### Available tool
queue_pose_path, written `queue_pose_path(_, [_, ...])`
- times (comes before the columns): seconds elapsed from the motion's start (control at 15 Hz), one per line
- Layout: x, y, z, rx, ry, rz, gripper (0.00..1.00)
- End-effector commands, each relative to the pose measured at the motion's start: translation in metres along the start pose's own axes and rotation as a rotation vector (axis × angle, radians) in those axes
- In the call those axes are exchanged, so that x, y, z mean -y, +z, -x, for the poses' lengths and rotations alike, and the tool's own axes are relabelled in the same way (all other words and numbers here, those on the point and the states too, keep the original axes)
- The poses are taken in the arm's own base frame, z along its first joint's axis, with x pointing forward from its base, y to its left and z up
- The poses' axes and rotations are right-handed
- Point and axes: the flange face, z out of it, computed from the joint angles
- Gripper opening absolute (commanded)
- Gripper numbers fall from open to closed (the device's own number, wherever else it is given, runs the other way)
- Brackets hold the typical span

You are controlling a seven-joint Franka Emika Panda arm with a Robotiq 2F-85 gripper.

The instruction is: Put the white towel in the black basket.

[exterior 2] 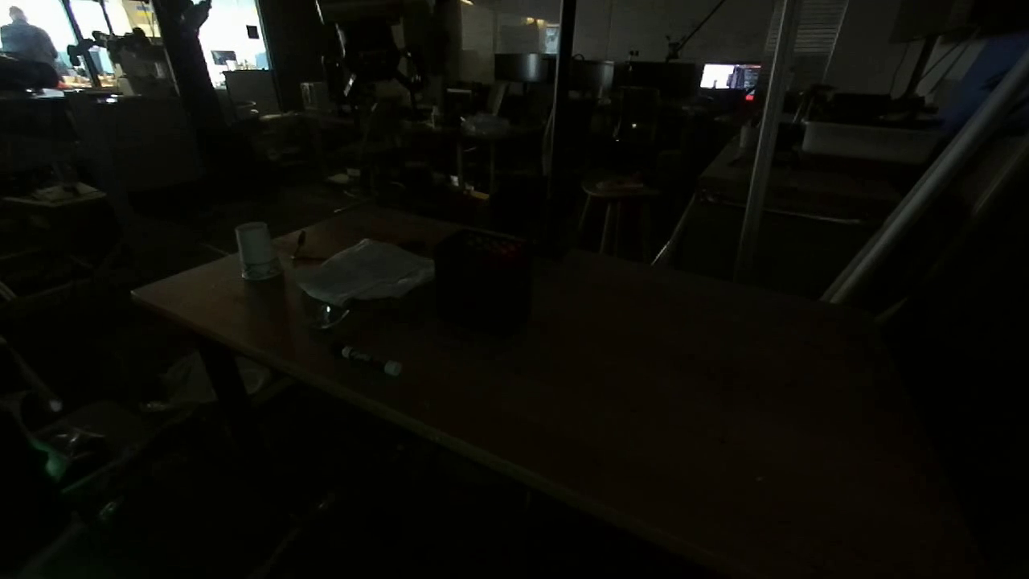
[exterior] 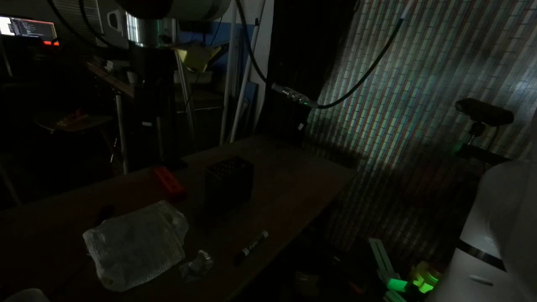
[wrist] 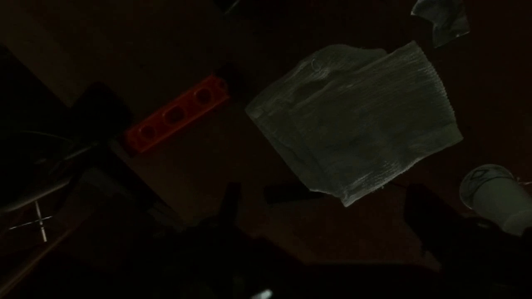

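White towel [exterior: 136, 247] lies wrinkled on our worktop [exterior: 289, 176] near the black basket [exterior: 229, 184]; we see our hand [wrist: 323, 187] with jaws apart.

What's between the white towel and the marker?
A crumpled, shiny wrapper-like scrap lies between the white towel and the marker, seen in both exterior views.

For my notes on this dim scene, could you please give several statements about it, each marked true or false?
1. The white towel and the black basket are on the table. True.
2. The towel is inside the basket. False: it lies outside.
3. The end effector is open. True.
4. A marker and a red bar lie on the table. True.
5. The marker touches the towel. False: they lie apart.
6. The end effector holds the towel. False: it holds nothing.
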Motion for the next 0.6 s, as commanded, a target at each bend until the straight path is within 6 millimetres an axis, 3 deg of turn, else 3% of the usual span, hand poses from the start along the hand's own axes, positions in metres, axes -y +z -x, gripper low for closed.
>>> queue_pose_path(0.0, [-0.007, 0.042, -0.025, 0.003, -0.047, -0.041, 1.00])
queue_pose_path(0.53, [-0.017, 0.156, -0.050, 0.034, -0.015, -0.076, 1.00])
